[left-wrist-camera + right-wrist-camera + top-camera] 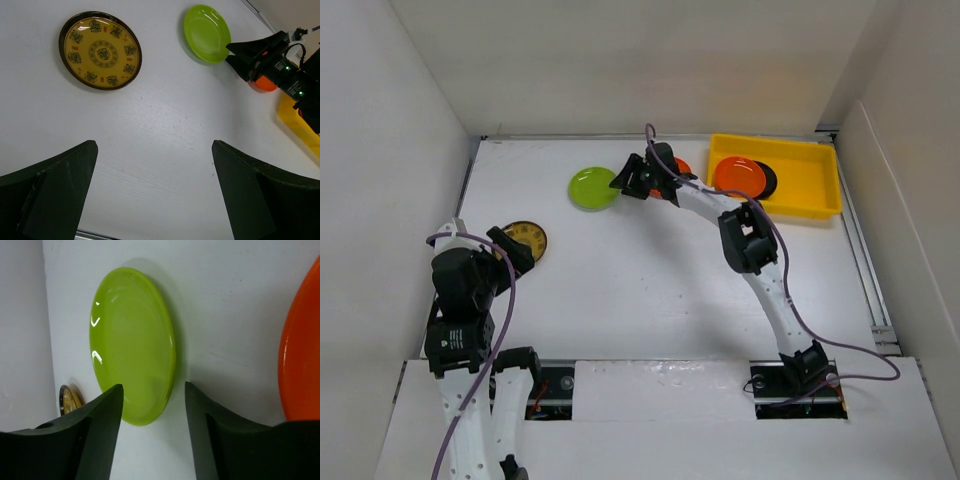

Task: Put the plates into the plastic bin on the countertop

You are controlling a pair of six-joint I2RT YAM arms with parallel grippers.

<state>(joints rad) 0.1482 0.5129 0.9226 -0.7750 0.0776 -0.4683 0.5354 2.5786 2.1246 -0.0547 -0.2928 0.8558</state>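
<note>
Lime-green plate (132, 345) rim between the parted right fingers (95, 435); left fingers (55, 195) wide apart.

Bright, even light, soft shadows, white glints on the lime green plate (132, 345) (wrist views softer).

Two orange plates (738, 176), one lime green (592, 188), one black (769, 181), one gold-patterned (533, 237); one yellow bin (810, 186)

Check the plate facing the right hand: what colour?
Lime green plate, clearest in the right wrist view.
</note>
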